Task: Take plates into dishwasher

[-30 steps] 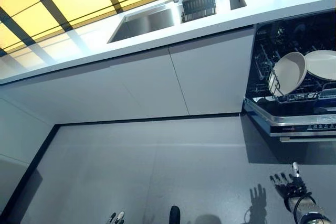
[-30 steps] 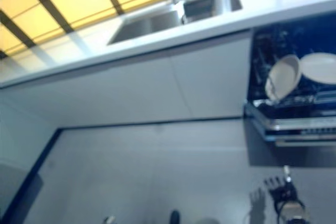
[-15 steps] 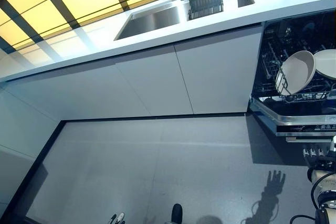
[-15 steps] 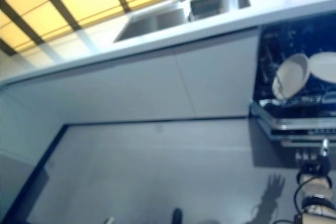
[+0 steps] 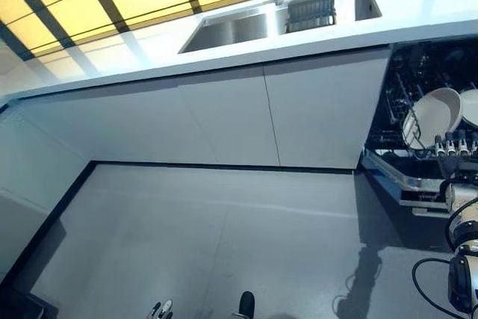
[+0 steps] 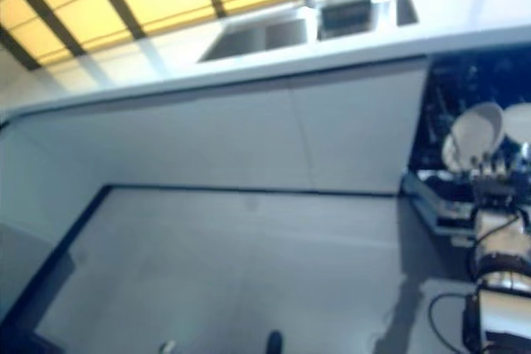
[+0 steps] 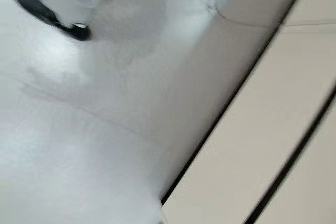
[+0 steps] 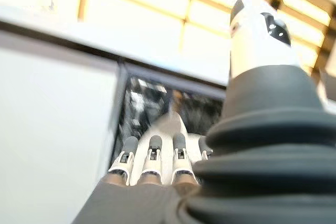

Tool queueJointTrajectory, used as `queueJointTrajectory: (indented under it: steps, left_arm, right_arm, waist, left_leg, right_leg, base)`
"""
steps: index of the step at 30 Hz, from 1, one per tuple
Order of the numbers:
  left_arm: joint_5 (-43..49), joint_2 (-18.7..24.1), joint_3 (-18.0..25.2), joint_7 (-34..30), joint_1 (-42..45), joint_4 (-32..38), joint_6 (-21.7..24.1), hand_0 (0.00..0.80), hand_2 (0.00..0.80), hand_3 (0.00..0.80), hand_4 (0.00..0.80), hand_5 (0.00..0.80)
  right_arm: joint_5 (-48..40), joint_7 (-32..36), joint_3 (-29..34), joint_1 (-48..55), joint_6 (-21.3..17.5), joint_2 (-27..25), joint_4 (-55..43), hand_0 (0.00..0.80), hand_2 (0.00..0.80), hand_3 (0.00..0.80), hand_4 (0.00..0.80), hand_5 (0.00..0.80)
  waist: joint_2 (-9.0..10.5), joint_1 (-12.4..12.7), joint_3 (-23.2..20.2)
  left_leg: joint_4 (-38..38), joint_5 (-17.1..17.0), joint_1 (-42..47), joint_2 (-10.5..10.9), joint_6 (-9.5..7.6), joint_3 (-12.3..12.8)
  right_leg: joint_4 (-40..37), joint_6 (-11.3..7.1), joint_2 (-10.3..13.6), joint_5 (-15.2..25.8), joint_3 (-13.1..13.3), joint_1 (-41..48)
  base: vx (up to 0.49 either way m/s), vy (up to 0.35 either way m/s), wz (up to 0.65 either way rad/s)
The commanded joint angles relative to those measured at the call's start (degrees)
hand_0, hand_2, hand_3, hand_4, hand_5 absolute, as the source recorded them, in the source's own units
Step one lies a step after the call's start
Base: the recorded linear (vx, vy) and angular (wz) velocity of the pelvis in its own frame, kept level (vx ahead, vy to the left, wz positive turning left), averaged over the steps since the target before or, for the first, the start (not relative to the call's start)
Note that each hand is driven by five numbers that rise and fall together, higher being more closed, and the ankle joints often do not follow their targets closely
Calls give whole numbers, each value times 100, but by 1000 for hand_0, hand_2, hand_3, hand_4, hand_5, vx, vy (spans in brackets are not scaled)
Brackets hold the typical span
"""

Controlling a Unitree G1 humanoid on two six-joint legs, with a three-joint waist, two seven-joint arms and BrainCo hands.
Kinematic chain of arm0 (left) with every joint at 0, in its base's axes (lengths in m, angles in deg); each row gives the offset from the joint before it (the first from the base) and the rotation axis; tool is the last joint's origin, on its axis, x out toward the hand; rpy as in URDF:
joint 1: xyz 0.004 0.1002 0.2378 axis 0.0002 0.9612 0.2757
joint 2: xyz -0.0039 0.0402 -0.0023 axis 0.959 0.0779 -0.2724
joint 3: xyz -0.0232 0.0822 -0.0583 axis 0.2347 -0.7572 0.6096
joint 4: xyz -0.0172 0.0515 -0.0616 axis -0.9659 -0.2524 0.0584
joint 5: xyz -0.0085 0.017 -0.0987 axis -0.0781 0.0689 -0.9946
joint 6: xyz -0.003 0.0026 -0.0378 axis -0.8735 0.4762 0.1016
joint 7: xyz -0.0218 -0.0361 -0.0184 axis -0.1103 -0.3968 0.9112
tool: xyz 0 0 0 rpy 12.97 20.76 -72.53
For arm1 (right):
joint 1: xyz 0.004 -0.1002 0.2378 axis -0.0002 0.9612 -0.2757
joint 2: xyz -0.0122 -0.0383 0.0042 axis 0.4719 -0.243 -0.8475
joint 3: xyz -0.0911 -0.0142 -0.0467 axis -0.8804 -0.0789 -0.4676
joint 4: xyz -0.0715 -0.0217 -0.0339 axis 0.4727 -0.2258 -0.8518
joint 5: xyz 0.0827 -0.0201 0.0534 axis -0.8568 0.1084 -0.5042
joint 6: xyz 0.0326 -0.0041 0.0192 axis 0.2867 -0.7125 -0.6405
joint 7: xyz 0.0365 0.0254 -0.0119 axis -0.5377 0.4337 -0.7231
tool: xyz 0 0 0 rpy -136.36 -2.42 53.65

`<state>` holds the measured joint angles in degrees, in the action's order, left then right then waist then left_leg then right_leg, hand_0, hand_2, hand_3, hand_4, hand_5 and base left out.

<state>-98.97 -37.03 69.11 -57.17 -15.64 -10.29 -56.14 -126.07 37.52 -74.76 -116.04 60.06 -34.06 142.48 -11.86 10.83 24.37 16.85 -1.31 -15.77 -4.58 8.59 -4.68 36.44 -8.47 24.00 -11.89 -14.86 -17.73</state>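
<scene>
Two pale plates stand on edge in the rack of the open dishwasher (image 5: 396, 177) at the far right: one plate (image 5: 432, 113) faces me, the second plate (image 5: 471, 105) is cut by the view's edge. My right hand (image 5: 454, 144) is raised just in front of the rack, open, fingers straight and empty. In the right wrist view its fingers (image 8: 152, 158) point at the dark dishwasher opening, with a plate (image 8: 170, 125) just past them. Only fingertips of my left hand (image 5: 160, 308) show at the bottom edge; the left wrist view shows floor, cabinet base and a white and black object at its top left.
A white counter (image 5: 134, 69) with a steel sink (image 5: 239, 28) and tap runs along the back, above plain white cabinet doors (image 5: 224, 117). Grey floor (image 5: 224, 237) stretches in front, bordered by a black plinth line.
The camera has panned, shifting the counter and dishwasher rightward in view. My right hand has risen from low by the floor to the height of the dishwasher rack, in front of the plates.
</scene>
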Motion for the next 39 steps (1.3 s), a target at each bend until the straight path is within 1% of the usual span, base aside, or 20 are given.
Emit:
queueJointTrajectory:
  steps: [1,2,5,9,12,13,14,15,17,18,19,21,22,24,27,29,30,33,37,39]
  left_arm:
    - [36,562,158,44,43,-10,48,0,0,0,0,0]
    - [45,604,202,24,88,-46,47,0,0,0,0,0]
    - [138,642,294,-8,128,-65,36,0,0,0,0,0]
    - [244,658,369,-68,135,-103,-8,0,0,0,0,0]
    - [307,636,387,-149,161,-191,63,0,0,0,0,0]
    - [318,633,383,-167,160,-206,98,0,0,0,0,0]
    - [313,604,388,-172,161,-218,133,0,0,0,0,0]
    - [319,601,394,-173,152,-237,161,0,0,0,0,0]
    - [300,589,408,-170,133,-261,191,0,0,0,0,0]
    - [265,570,387,-117,111,-278,238,0,0,0,0,0]
    - [270,576,387,-115,115,-281,243,0,0,0,0,0]
    - [344,553,467,-64,86,-313,290,0,0,0,0,0]
    - [350,561,468,-65,97,-317,294,0,0,0,0,0]
    - [393,557,514,-31,93,-361,312,0,0,0,0,0]
    - [453,523,633,57,102,-447,354,0,0,0,0,0]
    - [534,527,734,94,109,-563,384,0,0,0,0,0]
    - [589,533,749,141,104,-571,375,0,0,0,0,0]
    - [624,554,799,192,95,-668,397,0,0,0,0,0]
    - [796,583,901,215,55,-812,353,0,0,0,0,0]
    - [889,568,882,216,6,-862,330,0,0,0,0,0]
  right_arm:
    - [-75,310,-202,-445,64,-212,-340,0,0,0,0,0]
    - [-110,381,-291,-582,21,-218,-371,0,0,0,0,0]
    - [21,334,-364,-660,41,-210,-373,0,0,0,0,0]
    - [321,-10,-415,-649,106,-214,-268,0,0,0,0,0]
    - [626,-195,-350,-473,156,-232,-103,0,0,0,0,0]
    - [642,-193,-320,-373,148,-202,-44,0,0,0,0,0]
    - [688,-197,-278,-206,161,-158,3,0,0,0,0,0]
    - [733,-169,-238,-81,178,-104,42,0,0,0,0,0]
    - [743,-89,-186,117,142,-19,65,0,0,0,0,0]
    - [728,69,-92,475,128,147,48,0,0,0,0,0]
    - [734,82,-67,531,112,173,31,0,0,0,0,0]
    - [680,333,127,1277,-9,559,-152,0,0,0,0,0]
    - [664,339,151,1349,-29,598,-188,0,0,0,0,0]
    - [665,365,282,1846,-76,828,-327,0,0,0,0,0]
    - [514,478,474,2499,-36,1074,-460,0,0,0,0,0]
    - [617,576,668,3036,157,1184,-355,0,0,0,0,0]
    - [646,608,727,3196,189,1232,-300,0,0,0,0,0]
    - [579,613,825,3498,236,1285,-264,0,0,0,0,0]
    - [814,471,1027,3931,358,1396,-89,0,0,0,0,0]
    - [959,378,1057,4013,431,1441,111,0,0,0,0,0]
  waist:
    - [275,185,-227]
    - [275,255,-250]
    - [297,310,-281]
    - [349,326,-295]
    - [389,308,-281]
    - [378,301,-245]
    - [416,258,-244]
    - [415,245,-213]
    - [439,195,-191]
    - [478,118,-173]
    - [487,119,-174]
    - [632,-13,-197]
    - [645,-14,-204]
    - [754,-117,-271]
    - [887,-274,-458]
    - [1000,-404,-678]
    - [1034,-435,-763]
    - [1099,-520,-941]
    - [1177,-614,-1241]
    - [1195,-625,-1332]
  left_leg:
    - [524,116,-146,202,-394,79]
    - [509,81,-139,208,-389,29]
    - [474,56,-101,216,-385,-13]
    - [492,23,-115,202,-377,-17]
    - [480,49,-109,177,-383,3]
    - [458,-73,-147,149,-409,43]
    - [462,40,-99,127,-389,34]
    - [443,-51,-127,103,-420,83]
    - [424,-51,-96,62,-416,121]
    - [391,-57,-34,-3,-393,161]
    - [382,-56,-18,-10,-393,165]
    - [207,-21,189,-124,-376,256]
    - [179,-26,221,-132,-375,263]
    - [-18,-37,406,-203,-368,349]
    - [-365,-130,635,-296,-373,481]
    - [-692,-191,896,-378,-364,588]
    - [-831,-221,1003,-408,-360,637]
    - [-1000,-238,1146,-454,-350,704]
    - [-1208,-237,1339,-517,-346,789]
    - [-1289,-249,1416,-569,-335,780]
  right_leg:
    - [-39,567,-373,-43,-141,414]
    - [-39,579,-378,-62,-193,462]
    - [-80,581,-390,-57,-252,544]
    - [-123,567,-394,-35,-279,591]
    - [-193,547,-415,3,-275,621]
    - [-232,588,-403,147,-335,583]
    - [-258,537,-445,79,-230,625]
    - [-303,572,-434,214,-278,591]
    - [-351,569,-451,249,-255,605]
    - [-429,553,-474,295,-221,654]
    - [-446,551,-479,305,-217,668]
    - [-749,489,-517,428,-148,866]
    - [-788,484,-526,444,-143,897]
    - [-1077,433,-580,534,-86,1082]
    - [-1586,362,-688,726,-15,1324]
    - [-2023,300,-794,859,70,1584]
    - [-2200,278,-829,927,97,1679]
    - [-2433,263,-914,989,158,1810]
    - [-2702,245,-1009,1055,243,1967]
    - [-2759,266,-1073,1047,279,2013]
  base:
    - [76,-46,3]
    - [96,-55,6]
    - [68,-29,12]
    - [49,-23,8]
    - [-14,-2,6]
    - [0,0,0]
    - [-96,41,-2]
    - [0,0,0]
    - [-50,31,-4]
    - [-3,18,-9]
    - [4,14,-9]
    - [43,-7,-9]
    - [75,-8,-14]
    - [63,-2,-18]
    - [83,3,-18]
    - [116,-9,-32]
    - [88,-19,-29]
    - [55,-17,-24]
    - [60,-25,-16]
    - [43,-60,-11]
